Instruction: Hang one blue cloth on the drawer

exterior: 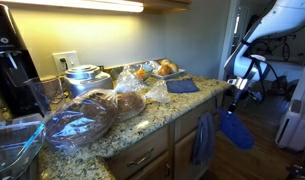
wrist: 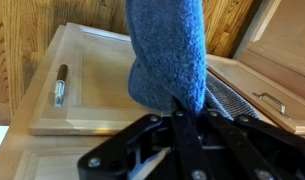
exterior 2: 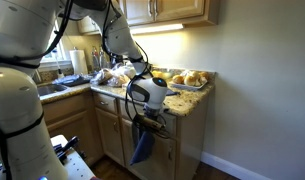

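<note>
My gripper (exterior: 235,97) is shut on the royal-blue cloth (exterior: 236,131), which hangs from it in the air in front of the cabinets. In an exterior view the gripper (exterior 2: 150,116) sits close in front of the cabinets with the cloth (exterior 2: 142,148) dangling below it. In the wrist view the cloth (wrist: 168,55) is pinched between the fingers (wrist: 182,112), over light oak cabinet fronts. The oak drawer front (exterior: 188,123) lies under the counter edge, a little left of the gripper.
A duller grey-blue towel (exterior: 203,140) hangs on the cabinet front; its mesh-like edge shows in the wrist view (wrist: 232,100). A small folded blue cloth (exterior: 182,86) lies on the granite counter (exterior: 142,118) among bagged bread (exterior: 82,120). A metal handle (wrist: 60,86) is on a cabinet panel.
</note>
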{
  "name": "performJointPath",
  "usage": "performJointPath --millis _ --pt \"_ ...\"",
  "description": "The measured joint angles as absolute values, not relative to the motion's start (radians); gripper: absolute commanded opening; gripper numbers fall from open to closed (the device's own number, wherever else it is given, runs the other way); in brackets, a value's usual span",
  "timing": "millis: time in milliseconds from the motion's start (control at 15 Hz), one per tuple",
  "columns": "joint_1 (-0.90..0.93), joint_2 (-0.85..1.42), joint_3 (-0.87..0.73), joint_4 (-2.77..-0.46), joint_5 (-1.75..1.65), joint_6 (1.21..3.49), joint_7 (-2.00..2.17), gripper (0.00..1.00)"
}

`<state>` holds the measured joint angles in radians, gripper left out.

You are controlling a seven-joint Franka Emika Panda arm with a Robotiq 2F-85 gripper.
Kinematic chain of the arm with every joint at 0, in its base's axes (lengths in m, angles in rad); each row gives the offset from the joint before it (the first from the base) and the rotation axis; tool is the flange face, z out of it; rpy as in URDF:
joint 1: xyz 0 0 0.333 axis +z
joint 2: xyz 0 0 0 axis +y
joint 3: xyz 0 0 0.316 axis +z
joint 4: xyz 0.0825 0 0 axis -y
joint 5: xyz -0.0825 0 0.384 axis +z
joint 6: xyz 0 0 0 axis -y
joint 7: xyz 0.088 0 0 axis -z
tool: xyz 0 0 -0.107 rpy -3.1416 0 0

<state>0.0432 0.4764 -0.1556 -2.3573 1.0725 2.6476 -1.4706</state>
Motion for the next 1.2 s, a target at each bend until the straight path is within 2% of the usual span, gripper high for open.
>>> performJointPath --millis 600,1200 --pt "0.032 0.473 -0.152 -2.358 1.031 2.640 -1.465 0.98" --pt "-0.032 0.290 -0.133 -2.465 0.522 2.575 -1.160 1.00"
